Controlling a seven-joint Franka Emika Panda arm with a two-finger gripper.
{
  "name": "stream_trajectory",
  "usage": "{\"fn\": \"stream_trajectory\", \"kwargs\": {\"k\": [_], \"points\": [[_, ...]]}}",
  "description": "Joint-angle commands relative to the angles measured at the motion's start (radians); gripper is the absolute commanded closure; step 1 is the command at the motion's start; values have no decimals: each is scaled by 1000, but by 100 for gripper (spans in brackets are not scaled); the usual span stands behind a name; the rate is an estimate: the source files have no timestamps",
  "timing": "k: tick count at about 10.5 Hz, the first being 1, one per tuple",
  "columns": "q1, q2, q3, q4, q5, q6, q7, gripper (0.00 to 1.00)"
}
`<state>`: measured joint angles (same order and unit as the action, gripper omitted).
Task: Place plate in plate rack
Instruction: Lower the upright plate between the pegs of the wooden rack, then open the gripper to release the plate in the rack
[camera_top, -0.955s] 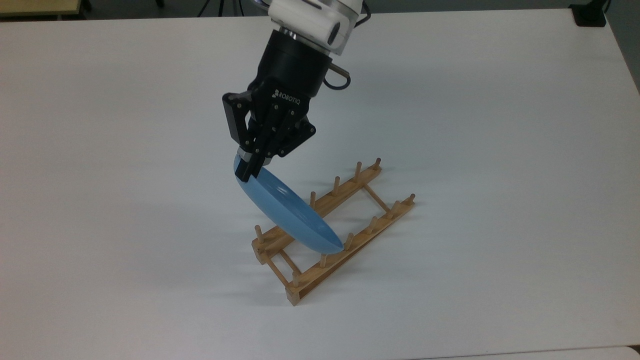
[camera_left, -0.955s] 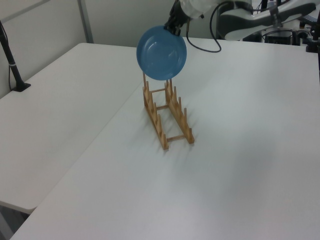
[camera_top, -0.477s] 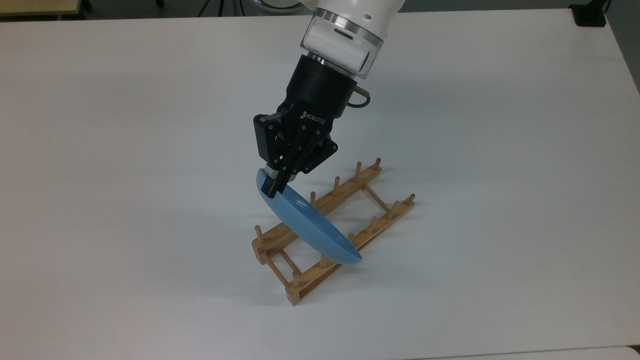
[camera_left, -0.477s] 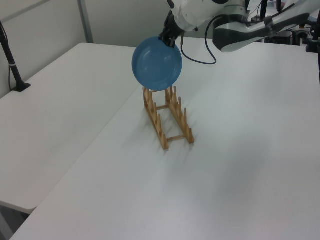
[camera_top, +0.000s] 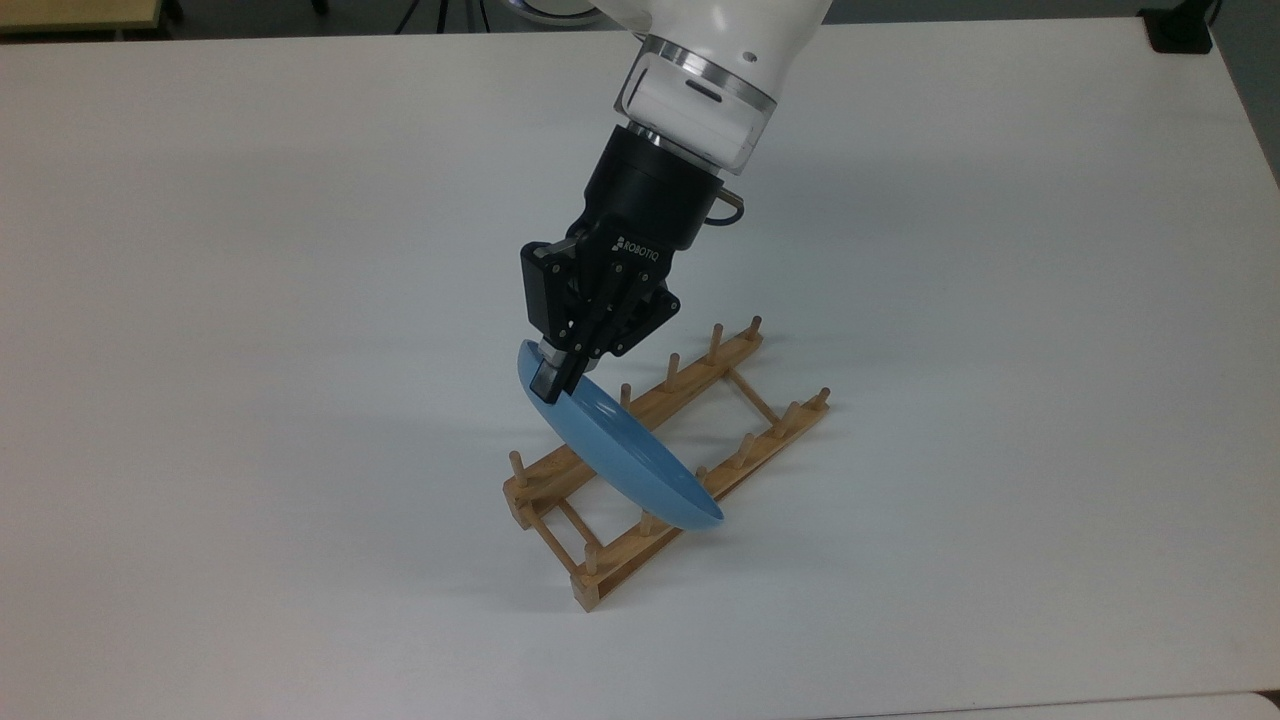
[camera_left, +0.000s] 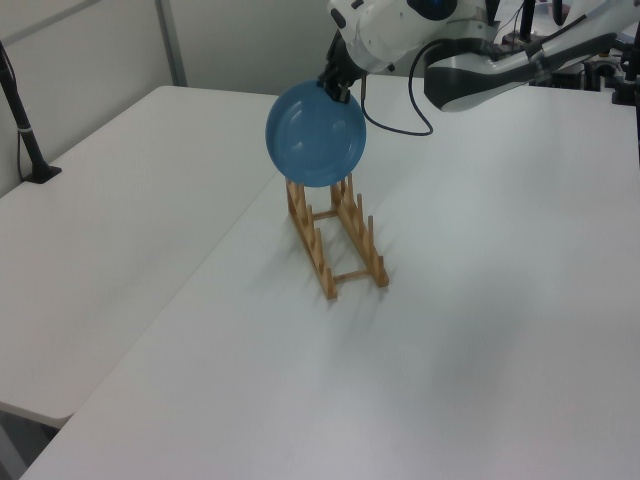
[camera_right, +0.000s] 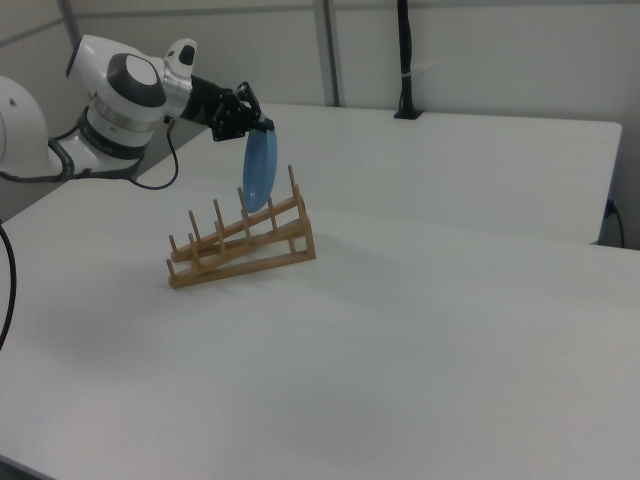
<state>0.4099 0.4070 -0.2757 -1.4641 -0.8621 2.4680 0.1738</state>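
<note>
The gripper (camera_top: 549, 377) is clamped on the upper rim of the plate (camera_top: 622, 452), with one finger on each face. The plate hangs on edge below the gripper, tilted, over the plate rack (camera_top: 668, 462) that stands near the middle of the table (camera_top: 250, 300).

Position of the plate:
- In the top view the plate runs from the gripper down toward the table's near edge, and crosses both rails between the end of the rack nearer the top view's left and the rack's middle.
- In the left view the plate (camera_left: 316, 135) faces the camera as a full disc; its lower rim overlaps the tops of the pegs at the rack's (camera_left: 336, 236) far end.
- In the right view the plate (camera_right: 260, 167) is seen nearly edge-on, above the rack's (camera_right: 243, 243) end nearer the right view's right.

Controlling relation: the plane of the plate lies across the rack's long axis, roughly parallel to the crossbars. The gripper (camera_right: 247, 113) is above the plate; the slot is below it. The coming move is judged to be a descent between two neighbouring pairs of pegs.

Whether the lower rim already rests between pegs or remains just above them cannot be told with certainty; it appears to be at peg-top level.

Risk: a lower rim landing on a peg top would tip the plate.
</note>
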Motion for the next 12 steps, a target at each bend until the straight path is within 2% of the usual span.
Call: {"fn": "stream_trajectory", "kwargs": {"k": [1,2,3,4,5,6,9,11,12], "points": [[17,-2,13,-13,-60,-43,74,99],[17,-2,26,-19,-84,-44,113,93],[17,-2,35,-31,-100,-44,133,74],[17,-1,36,-38,-100,-47,144,47],[17,-2,38,-39,-100,-53,168,13],[17,-2,38,-39,-101,-54,197,3],[29,-4,41,-38,-100,-54,269,0],[23,-13,76,-28,-84,-54,431,0],[20,-25,90,-27,-37,-54,529,0]]}}
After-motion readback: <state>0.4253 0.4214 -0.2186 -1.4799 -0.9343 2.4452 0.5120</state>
